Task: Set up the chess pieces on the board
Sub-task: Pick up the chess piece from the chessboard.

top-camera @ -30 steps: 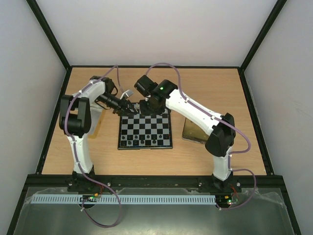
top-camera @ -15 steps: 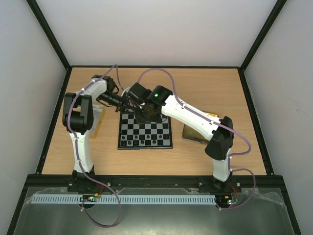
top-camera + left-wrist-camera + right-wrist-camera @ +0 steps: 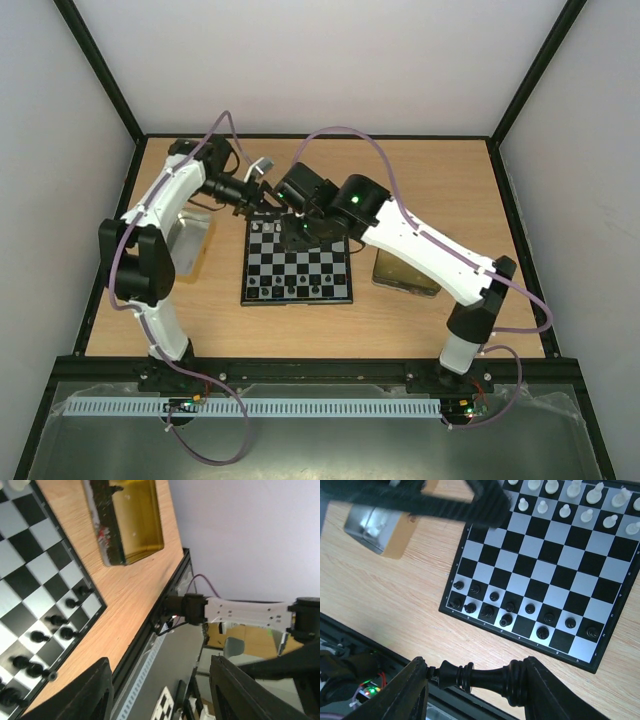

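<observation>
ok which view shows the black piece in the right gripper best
The right wrist view. There the black piece lies sideways, clamped between the fingers of the right gripper, with most of its outline clear to see. In the top view it is too small to make out, and the left wrist view does not show it at all.

Board lies mid-table. Near chess pieces stand in two rows along its near edge, far chess pieces in two rows along its far edge. Metal tray lies left of the board and rectangular tray right of it, neither touching it. One chess piece lies sideways between the right gripper's fingers.
</observation>
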Controlling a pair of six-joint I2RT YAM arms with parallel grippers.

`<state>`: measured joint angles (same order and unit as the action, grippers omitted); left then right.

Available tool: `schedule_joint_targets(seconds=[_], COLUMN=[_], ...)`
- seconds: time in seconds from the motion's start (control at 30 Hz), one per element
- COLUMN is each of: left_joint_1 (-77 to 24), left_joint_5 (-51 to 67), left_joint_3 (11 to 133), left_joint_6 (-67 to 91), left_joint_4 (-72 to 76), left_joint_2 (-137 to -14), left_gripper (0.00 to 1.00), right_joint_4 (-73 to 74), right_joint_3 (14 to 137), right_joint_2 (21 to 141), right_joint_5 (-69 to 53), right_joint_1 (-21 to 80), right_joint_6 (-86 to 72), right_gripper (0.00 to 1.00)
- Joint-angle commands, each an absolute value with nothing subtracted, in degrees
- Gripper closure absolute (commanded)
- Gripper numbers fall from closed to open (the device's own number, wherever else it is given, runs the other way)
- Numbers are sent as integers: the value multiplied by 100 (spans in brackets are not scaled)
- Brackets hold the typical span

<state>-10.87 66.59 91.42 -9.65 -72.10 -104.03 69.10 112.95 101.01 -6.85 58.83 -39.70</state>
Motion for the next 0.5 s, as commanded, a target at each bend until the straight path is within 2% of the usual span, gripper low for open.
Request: schedule_joint_targets(seconds=[0.0,0.27,0.47], left_joint_1=[-1345,-2034,-2005], left_joint_5=[6928,7686,8761], left_joint_3=[9482,9203,8417], left_joint_6=[-695,-667,438], left_joint_4=[-7317,-7197,-6071], left_joint_2=[-11054,-10827,-10639], left_gripper=[46,42,42], right_joint_4=[7158,6928,7065], right_joint_3=[11158,10617,10375], right_joint_2=[9670,9271,9085], right_joint_5=[-458,-490,-516], right_joint_1=[5981,5994,6002], right_joint_6=[-4111,-4123,-3949], right_gripper=[59,59,59])
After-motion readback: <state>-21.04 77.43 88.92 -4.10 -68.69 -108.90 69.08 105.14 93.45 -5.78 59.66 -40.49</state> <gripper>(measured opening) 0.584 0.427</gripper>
